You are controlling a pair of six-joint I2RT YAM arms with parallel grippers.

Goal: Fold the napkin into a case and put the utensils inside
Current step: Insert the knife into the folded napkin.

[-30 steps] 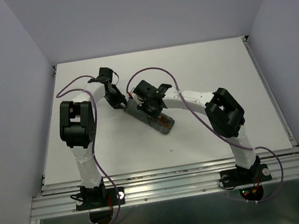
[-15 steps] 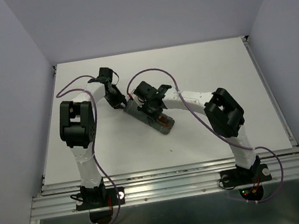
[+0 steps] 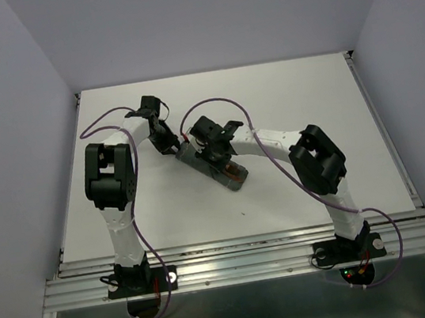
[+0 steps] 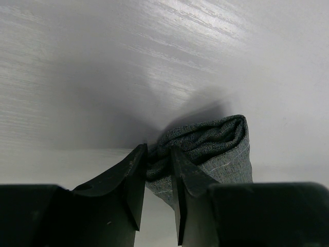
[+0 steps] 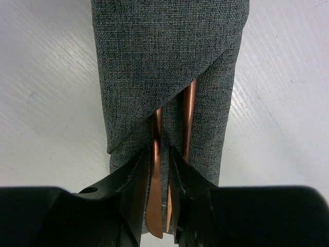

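- White tabletop [image 3: 307, 97] between pale walls carries the case [image 3: 194, 160]. It lies diagonally at mid-table, with its closed end far-left and its open mouth near-right.
- The left gripper [image 4: 157, 154] is clenched on the cloth at the case's far-left end and bunches the fold there, so it serves as the anchor.
- The right gripper [image 5: 157, 157] sits over the mouth, fingers part open around the first utensil [image 5: 155, 206], whose copper shaft runs in under the diagonal flap.
- The second utensil [image 5: 188, 113] lies just beside it, also under the flap.
- Step in hand, as I judge it: closing on the first utensil to slide it deeper into the pocket.
- To do it well, push along the case's length toward far-left, low and parallel to the second utensil. That way the tip should not snag the flap's edge or lift it.
- The left grip should hold firm so the case neither slides nor unrolls.
- Let go only once the shaft is well inside. Then lift straight up, since the cloth edge lies close by the fingers.
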